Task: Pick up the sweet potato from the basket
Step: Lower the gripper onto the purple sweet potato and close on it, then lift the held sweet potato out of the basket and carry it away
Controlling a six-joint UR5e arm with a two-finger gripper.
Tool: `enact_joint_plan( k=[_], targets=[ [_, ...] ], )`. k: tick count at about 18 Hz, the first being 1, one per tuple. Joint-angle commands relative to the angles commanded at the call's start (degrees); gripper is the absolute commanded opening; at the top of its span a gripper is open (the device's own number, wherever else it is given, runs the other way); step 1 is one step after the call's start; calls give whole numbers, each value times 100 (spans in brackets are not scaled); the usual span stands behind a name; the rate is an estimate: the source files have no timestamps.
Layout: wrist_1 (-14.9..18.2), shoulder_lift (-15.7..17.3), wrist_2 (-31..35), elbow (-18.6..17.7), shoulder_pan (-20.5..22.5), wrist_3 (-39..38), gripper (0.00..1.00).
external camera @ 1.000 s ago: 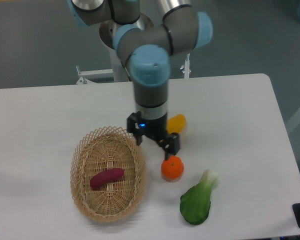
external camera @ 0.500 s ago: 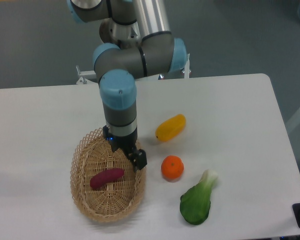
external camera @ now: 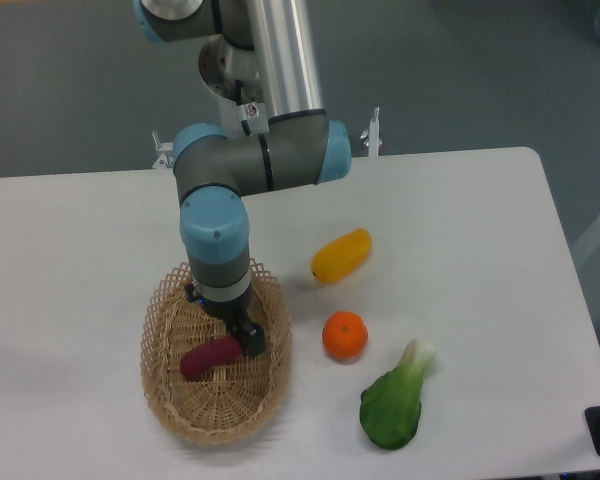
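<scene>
The sweet potato [external camera: 202,359], reddish-purple and elongated, lies in the middle of the oval wicker basket [external camera: 152,352] at the front left of the white table. My gripper [external camera: 223,320] points down into the basket, directly over the sweet potato's right end. Its jaws stand apart. One dark finger [external camera: 251,341] is still a few centimetres above the tuber's right tip. The other finger is mostly hidden behind the wrist. The sweet potato rests on the basket floor.
A yellow oblong fruit [external camera: 341,254] lies to the right of the basket. A round orange [external camera: 345,335] sits close to the basket's right rim. A green bok choy [external camera: 392,402] lies at the front right. The arm's elbow hangs over the back of the basket.
The gripper has swung left from above the orange and the yellow fruit, then come down towards the sweet potato's right end. The sweet potato has not moved.
</scene>
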State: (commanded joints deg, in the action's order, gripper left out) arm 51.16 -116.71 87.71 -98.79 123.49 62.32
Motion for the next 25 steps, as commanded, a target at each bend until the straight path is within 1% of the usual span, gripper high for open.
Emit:
enact_joint_plan(
  k=[2, 3, 7, 10, 11, 14, 16, 20, 22, 23, 25],
  targets=[
    [-211, -97, 35, 0, -79, -79, 100],
    [-264, -115, 70, 9, -97, -88, 100],
    [-282, -220, 193, 26, -202, -106, 100],
    [-291, -247, 263, 62, -202, -114, 100],
    [-291, -255, 307, 62, -202, -106, 98],
    [-282, -273, 378, 70, -237, -114, 80],
    [-282, -290, 378, 70, -237, -114, 72],
    [-282, -282, 378, 79, -237, -149, 46],
    [-273, -273, 378, 114, -237, -167, 44],
    [-273, -264, 378, 114, -237, -176, 39],
    [-273, -255, 369, 114, -237, -167, 38]
  ],
)
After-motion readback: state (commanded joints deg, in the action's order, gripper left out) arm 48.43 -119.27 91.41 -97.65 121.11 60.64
